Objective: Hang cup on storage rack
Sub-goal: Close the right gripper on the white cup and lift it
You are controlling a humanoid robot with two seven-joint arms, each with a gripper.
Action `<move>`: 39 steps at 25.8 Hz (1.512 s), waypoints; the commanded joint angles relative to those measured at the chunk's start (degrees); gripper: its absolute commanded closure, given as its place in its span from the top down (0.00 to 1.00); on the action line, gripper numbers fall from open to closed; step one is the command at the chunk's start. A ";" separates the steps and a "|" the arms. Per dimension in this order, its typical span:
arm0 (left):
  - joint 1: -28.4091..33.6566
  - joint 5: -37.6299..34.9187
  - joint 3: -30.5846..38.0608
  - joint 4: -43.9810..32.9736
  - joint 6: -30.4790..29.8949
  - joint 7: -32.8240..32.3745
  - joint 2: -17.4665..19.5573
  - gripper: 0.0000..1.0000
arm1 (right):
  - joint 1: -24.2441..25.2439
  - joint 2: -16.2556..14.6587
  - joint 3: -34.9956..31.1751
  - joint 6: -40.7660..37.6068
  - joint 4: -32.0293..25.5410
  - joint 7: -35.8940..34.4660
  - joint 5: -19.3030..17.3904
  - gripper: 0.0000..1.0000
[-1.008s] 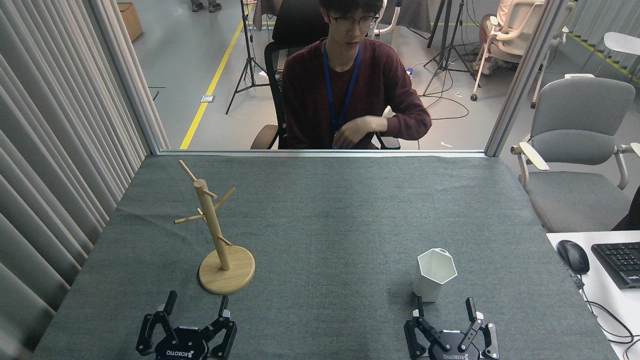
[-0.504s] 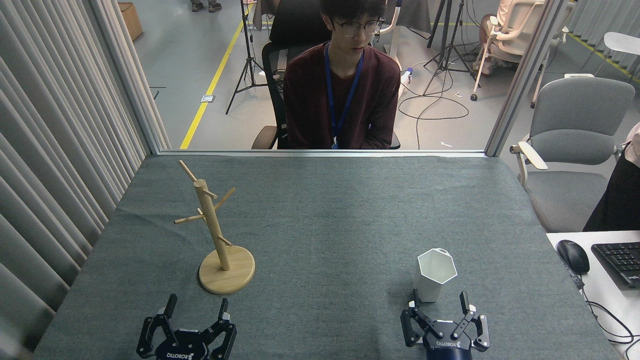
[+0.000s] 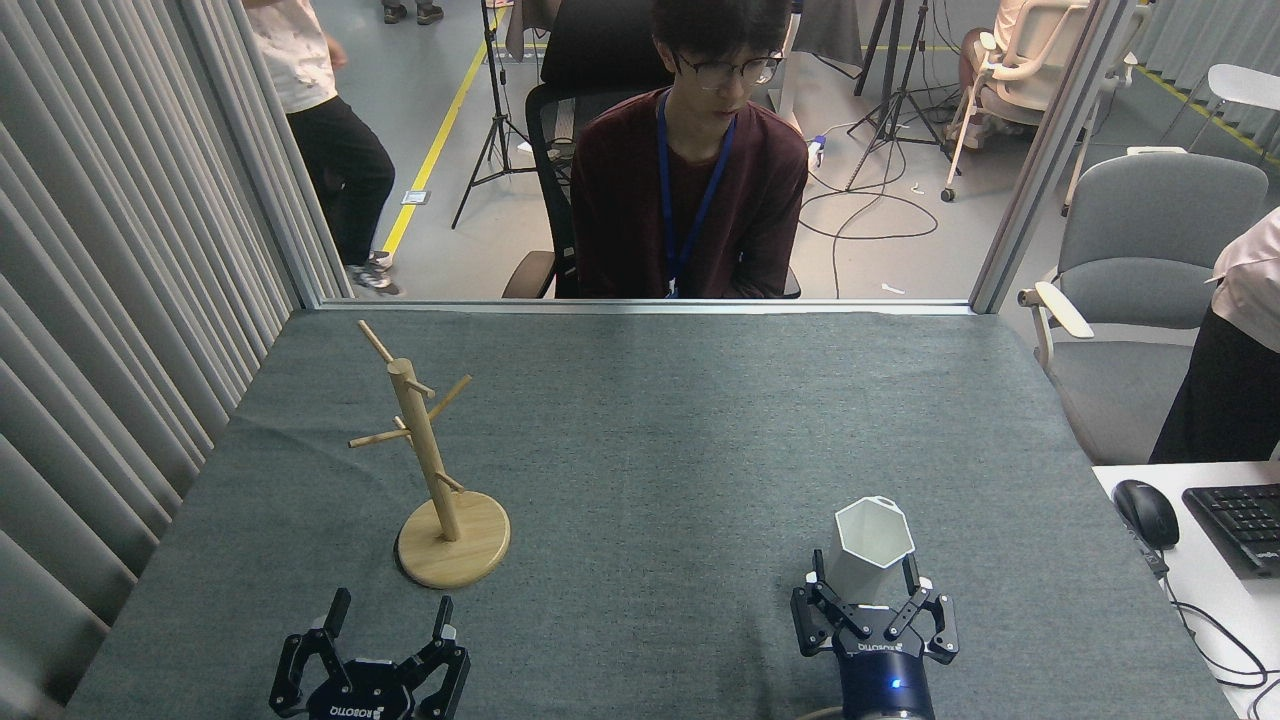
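The cup point(image 3: 872, 548) stands upright on the grey cloth of the table point(image 3: 660, 420), toward the near right part of it, with its six-sided mouth open to the top. The right gripper point(image 3: 866, 580) sits just on the near side of the cup, its two fingers point(image 3: 817, 590) spread to either side of the cup's lower body. The jaws are parted around the cup; whether the pads already touch its walls cannot be told from this view.

Well to the left of the cup stands the rack point(image 3: 440, 470), upright on its round base, its thin pegs pointing out and up in several directions. A wide stretch of bare cloth lies between cup and rack. The left gripper point(image 3: 385, 615) rests near the table's front edge, just nearer than the rack's base and apart from it, its jaws spread and holding nothing.

Beyond the cup the cloth runs bare to the far edge of the table, where a person in a dark red top point(image 3: 690, 190) sits on a chair. To the right of the cup the cloth ends at the table's right edge, and past it a white desk carries a mouse point(image 3: 1146, 512) and a keyboard point(image 3: 1240, 525). Grey slatted curtains point(image 3: 110, 330) close off the side left of the rack.
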 commanded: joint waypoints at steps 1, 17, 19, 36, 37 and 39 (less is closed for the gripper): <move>-0.02 0.09 0.00 0.10 -0.09 0.05 -0.04 1.00 | -0.34 -0.04 -0.08 -0.10 1.96 -0.47 -0.08 0.99; -0.02 0.09 0.09 0.19 -0.09 0.05 -0.04 1.00 | -4.38 -0.92 -0.08 -0.37 7.23 -0.83 -3.42 0.99; -0.02 0.09 0.17 0.19 -0.09 0.05 -0.04 1.00 | -4.38 -0.92 -0.08 -0.37 7.49 -0.83 -3.50 0.99; 0.07 0.01 0.17 -0.08 -0.18 0.05 0.05 1.00 | -10.09 -3.29 0.00 -0.63 13.82 -1.00 -6.49 0.99; 0.07 0.01 0.17 -0.16 -0.18 0.05 0.13 1.00 | -10.88 -3.29 0.18 -0.72 14.61 -1.09 -6.49 0.99; 0.07 0.01 0.17 -0.16 -0.18 0.05 0.22 1.00 | -11.59 -3.11 0.27 -0.63 15.49 -1.70 -6.49 0.97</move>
